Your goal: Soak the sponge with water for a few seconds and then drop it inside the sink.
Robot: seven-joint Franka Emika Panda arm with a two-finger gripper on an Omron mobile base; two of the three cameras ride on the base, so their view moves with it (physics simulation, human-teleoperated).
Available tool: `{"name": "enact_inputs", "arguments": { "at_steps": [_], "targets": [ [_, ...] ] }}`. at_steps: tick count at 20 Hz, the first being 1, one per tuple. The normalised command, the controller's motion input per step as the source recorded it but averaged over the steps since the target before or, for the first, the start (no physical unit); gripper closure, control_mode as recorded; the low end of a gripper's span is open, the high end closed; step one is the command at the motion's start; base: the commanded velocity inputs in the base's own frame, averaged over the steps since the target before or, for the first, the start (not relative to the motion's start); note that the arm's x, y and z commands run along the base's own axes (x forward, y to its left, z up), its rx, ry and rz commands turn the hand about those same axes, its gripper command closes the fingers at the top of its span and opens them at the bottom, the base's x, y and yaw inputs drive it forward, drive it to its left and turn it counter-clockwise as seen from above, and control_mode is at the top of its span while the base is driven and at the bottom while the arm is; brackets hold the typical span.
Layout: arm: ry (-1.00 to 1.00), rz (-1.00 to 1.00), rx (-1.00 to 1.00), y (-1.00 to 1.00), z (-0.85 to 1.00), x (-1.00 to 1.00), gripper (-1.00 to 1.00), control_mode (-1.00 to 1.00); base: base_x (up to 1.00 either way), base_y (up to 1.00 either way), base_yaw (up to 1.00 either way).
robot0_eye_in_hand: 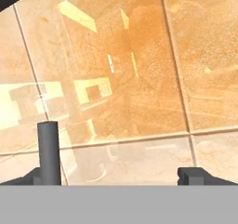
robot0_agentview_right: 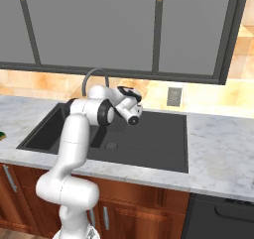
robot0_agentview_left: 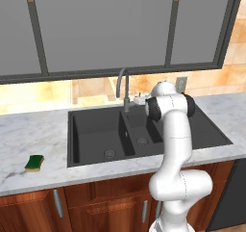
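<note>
Looking along the hand camera, I see the pincer [robot0_eye_in_hand: 118,176] with its two dark fingertips [robot0_eye_in_hand: 197,175] standing as far apart as they go and nothing between them; it has hold of nothing. Straight ahead of it is the orange tiled wall [robot0_eye_in_hand: 139,65], glossy with pale reflections, and just beside the left tip a dark grey rod rises, which I take to be the faucet [robot0_eye_in_hand: 48,151] seen close up.

From the left base view, I find the hand up behind the arm's elbow, near the grey gooseneck faucet [robot0_agentview_left: 123,84] at the back of the sink [robot0_agentview_left: 96,130]; the fingers themselves I cannot make out there. In the right base view the hand sits beside the faucet's [robot0_agentview_right: 94,79] arch, above the rear of the sink [robot0_agentview_right: 149,139], pointing toward the wall.

The sponge [robot0_agentview_left: 34,162] is well apart from the pincer: it lies flat on the marble counter [robot0_agentview_left: 33,130], far off to the hand's left and nearer the front edge, outside the sink's left basin, green side up with the yellow body showing along its edge. It is touching nothing but the counter.

Both basins lie below the pincer, dark and with round drains [robot0_agentview_left: 110,153]. Above the hand runs a row of grey-paned windows [robot0_agentview_left: 101,29], and off to its right a wall outlet [robot0_agentview_right: 173,96] sits on the tiles.
</note>
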Motion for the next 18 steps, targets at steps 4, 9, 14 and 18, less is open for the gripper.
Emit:
{"name": "enact_inputs", "arguments": {
  "at_steps": [4,9,14,18],
  "targets": [
    [0.00,-0.08,0.02,-0.76,-0.07,-0.04,-1.00,-1.00,0.00,0.00,0.00],
    [0.00,-0.08,0.01,-0.81,-0.17,0.00,-1.00,-1.00,0.00,0.00,0.00],
    [0.01,-0.07,0.00,-0.81,-0.21,0.00,-1.00,-1.00,0.00,0.00,0.00],
    [0.04,-0.07,0.00,-0.77,-0.25,-0.01,-1.00,-1.00,0.00,0.00,0.00]
  ]
}}
